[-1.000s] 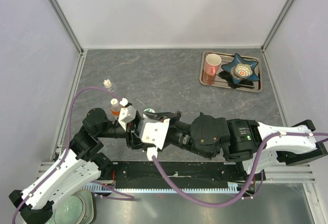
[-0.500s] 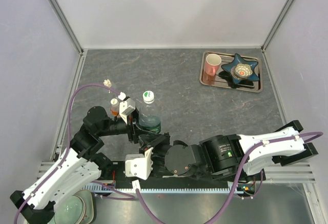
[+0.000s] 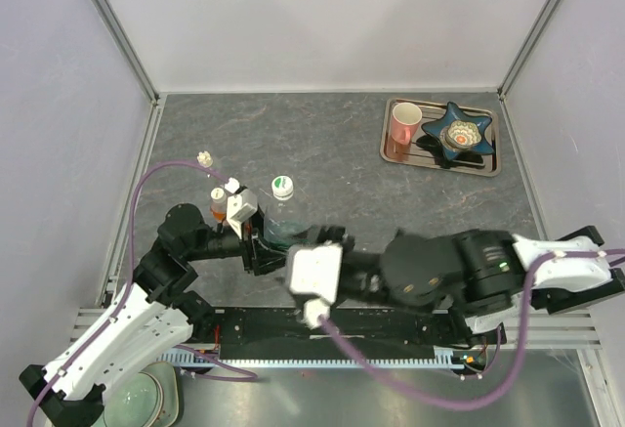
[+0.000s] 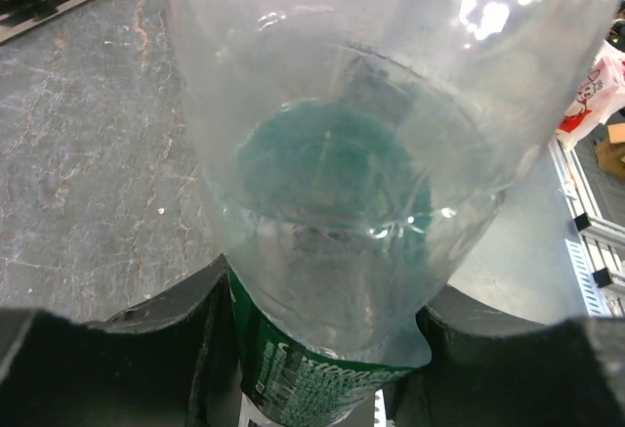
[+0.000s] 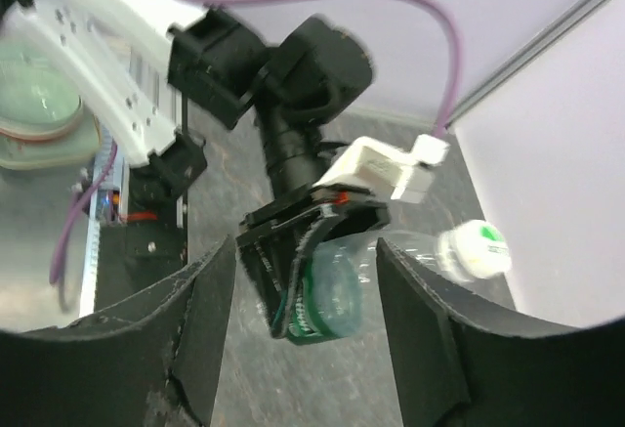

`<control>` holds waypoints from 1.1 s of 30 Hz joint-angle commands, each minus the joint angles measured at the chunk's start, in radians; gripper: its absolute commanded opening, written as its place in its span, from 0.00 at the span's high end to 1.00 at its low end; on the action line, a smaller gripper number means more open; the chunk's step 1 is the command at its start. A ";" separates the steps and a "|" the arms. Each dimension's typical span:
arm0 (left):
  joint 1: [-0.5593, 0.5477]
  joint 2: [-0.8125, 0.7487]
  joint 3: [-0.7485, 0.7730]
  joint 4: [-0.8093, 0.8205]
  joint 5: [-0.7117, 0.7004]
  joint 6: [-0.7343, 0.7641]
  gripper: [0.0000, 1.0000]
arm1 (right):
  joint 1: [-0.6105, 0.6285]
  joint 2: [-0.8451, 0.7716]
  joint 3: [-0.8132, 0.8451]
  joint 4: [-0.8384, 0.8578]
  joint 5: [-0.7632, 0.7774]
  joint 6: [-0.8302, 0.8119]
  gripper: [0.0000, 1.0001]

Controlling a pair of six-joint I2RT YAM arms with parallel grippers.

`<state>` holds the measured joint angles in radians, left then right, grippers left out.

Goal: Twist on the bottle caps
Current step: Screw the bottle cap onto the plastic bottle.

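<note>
Green-label bottle [image 3: 282,220]: white cap [image 3: 282,188] on neck.
Left gripper [image 4: 322,339]: clamped around lower bottle body.
Right gripper [image 5: 305,251]: fingers spread wide, empty, near bottle.

Green-label bottle [image 3: 283,220]: from above we see cap [image 3: 282,187] and shoulder only; the left tool [image 3: 256,243] and the right arm [image 3: 430,269] hide its lower body. Left wrist view: neck runs off at 12 o'clock, label print cut at 6 o'clock, unreadable. Right wrist view: its cap blurred. Orange bottle [image 3: 219,207] half hidden behind the left tool. Tiny bottle [image 3: 205,158], 10 o'clock on the worktop [image 3: 332,153]: we see its white cap on top.
</note>
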<state>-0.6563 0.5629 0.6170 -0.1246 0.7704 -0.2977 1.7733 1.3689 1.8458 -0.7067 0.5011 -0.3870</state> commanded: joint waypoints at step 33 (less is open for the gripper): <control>0.003 -0.017 0.076 0.014 0.409 0.218 0.98 | -0.758 0.162 0.115 0.558 -1.699 0.774 0.23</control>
<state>-0.6559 0.5564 0.6575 -0.1326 1.1385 -0.1020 1.0164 1.5494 2.0068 -0.3134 -1.0798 0.3042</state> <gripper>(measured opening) 0.531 0.782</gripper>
